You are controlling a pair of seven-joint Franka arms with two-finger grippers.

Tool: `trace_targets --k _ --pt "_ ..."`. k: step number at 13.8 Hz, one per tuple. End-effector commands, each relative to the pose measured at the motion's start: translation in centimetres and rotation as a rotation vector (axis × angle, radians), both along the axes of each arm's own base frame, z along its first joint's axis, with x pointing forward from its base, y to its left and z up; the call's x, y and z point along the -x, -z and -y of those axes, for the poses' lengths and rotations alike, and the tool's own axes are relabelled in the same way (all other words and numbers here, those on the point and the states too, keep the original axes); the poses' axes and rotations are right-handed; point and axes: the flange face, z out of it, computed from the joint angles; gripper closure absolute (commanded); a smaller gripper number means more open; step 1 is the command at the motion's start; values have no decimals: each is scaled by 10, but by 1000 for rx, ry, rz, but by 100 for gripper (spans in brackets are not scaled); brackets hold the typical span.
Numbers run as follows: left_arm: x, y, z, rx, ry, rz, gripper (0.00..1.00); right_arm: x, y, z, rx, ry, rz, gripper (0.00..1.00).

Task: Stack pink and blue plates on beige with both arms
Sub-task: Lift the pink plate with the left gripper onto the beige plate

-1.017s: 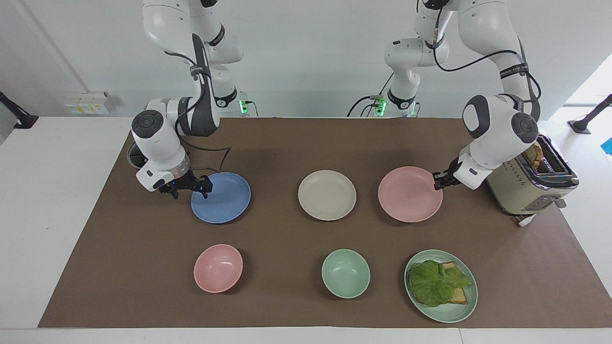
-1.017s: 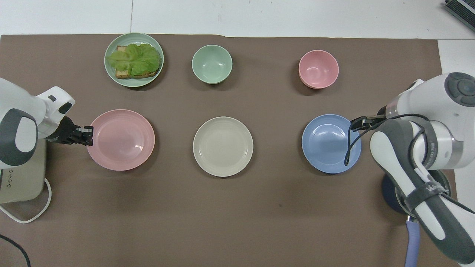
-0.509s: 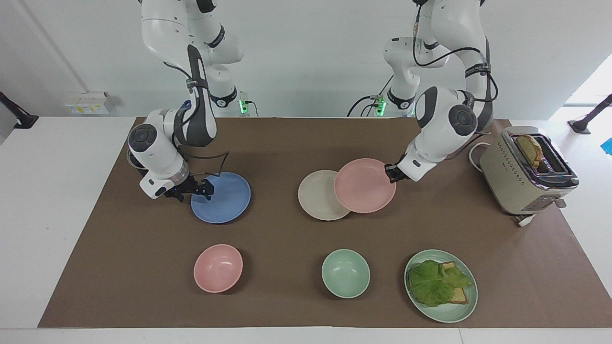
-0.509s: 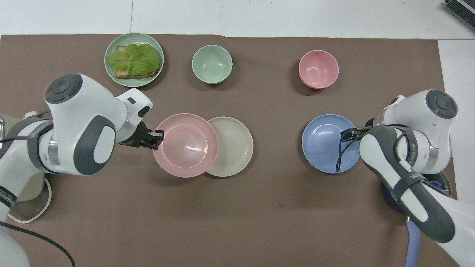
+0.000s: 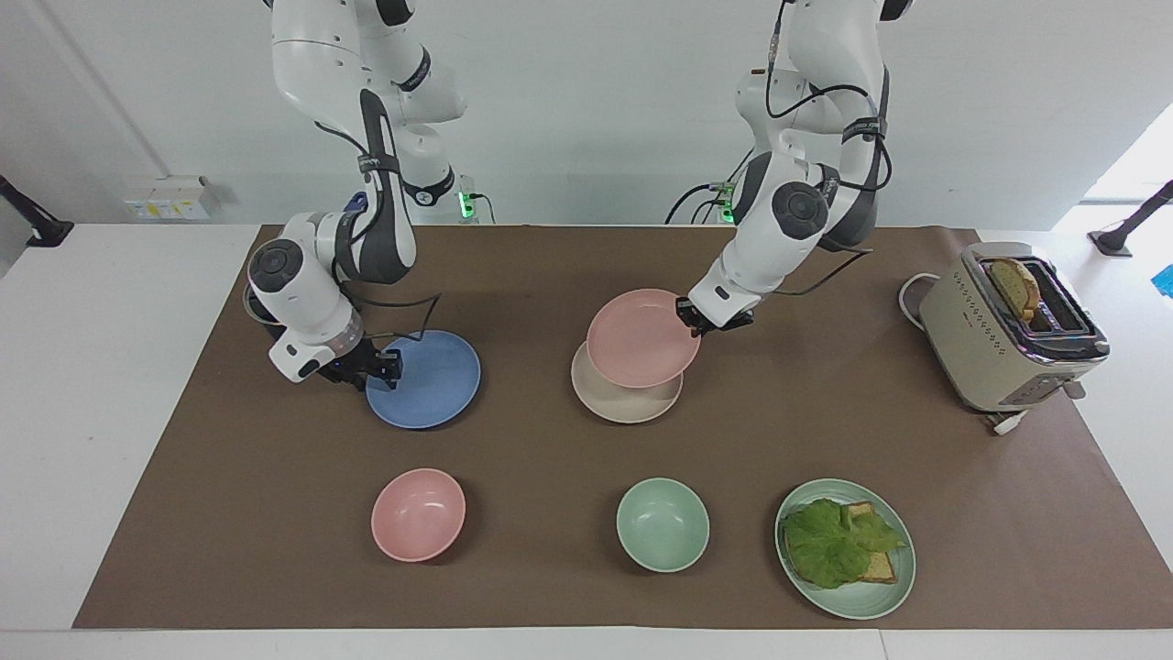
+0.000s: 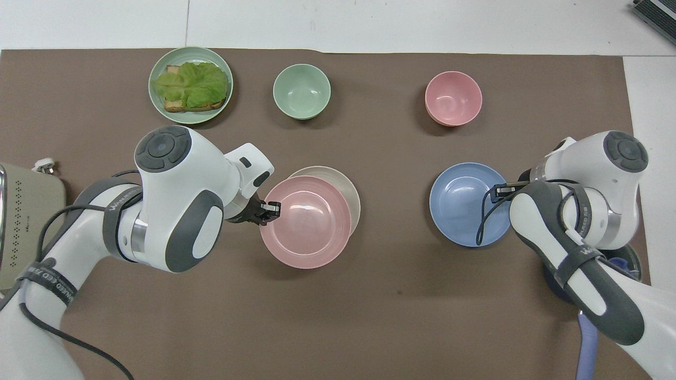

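My left gripper point(image 5: 689, 316) point(image 6: 272, 209) is shut on the rim of the pink plate point(image 5: 637, 339) point(image 6: 306, 221) and holds it in the air over the beige plate point(image 5: 628, 405) point(image 6: 353, 192). Only a crescent of the beige plate shows under it, at the table's middle. The blue plate point(image 5: 431, 380) point(image 6: 462, 203) lies flat on the brown mat toward the right arm's end. My right gripper point(image 5: 389, 365) point(image 6: 496, 191) sits low at that plate's rim, its fingers still closing on the edge.
A pink bowl point(image 5: 418, 513), a green bowl point(image 5: 662, 524) and a green plate point(image 5: 861, 600) with lettuce and bread stand in a row farther from the robots. A beige toaster point(image 5: 1008, 339) with bread stands at the left arm's end.
The left arm lifted the pink plate off the mat and carried it from beside the toaster to over the beige plate. The right gripper's fingers are narrowing onto the blue plate's rim.
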Motion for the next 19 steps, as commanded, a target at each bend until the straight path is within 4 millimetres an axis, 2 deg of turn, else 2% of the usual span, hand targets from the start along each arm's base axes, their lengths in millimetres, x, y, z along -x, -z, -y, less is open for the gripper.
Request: trace_targets --k 1,2,4,6,7,8,9,12,15,16,18,19 --pt "2 5 4 21 -16 24 100 1 1 2 -22 -3 15 100" --pt "0 4 5 29 -15 44 100 0 2 2 -22 3 13 100" --pt "-5 19 8 32 -19 59 100 -3 -1 2 -29 7 14 100" --pt "-5 19 9 34 -16 60 100 -7 -10 1 -30 3 25 100" --pt "-5 19 9 34 -16 60 62 -10 -19 2 -32 0 22 100" --pt "-5 19 8 33 -15 58 7 -15 -28 1 -36 -5 16 100" --pt "-5 19 8 32 -16 56 0 -17 -35 1 -37 -5 17 100" --pt "-6 19 8 33 -21 59 0 -17 -45 2 -37 -5 30 100" --pt "-18 14 -3 29 -39 74 0 -15 -72 0 -42 -16 46 100" --pt "-25 9 -14 27 -56 82 0 -15 -86 -2 -44 -20 52 100" --pt "-47 -6 -60 -7 -104 106 0 -16 -115 -5 -51 -32 57 100" --pt "-55 -15 -75 -40 -100 112 0 -16 -131 -6 -54 -37 61 100"
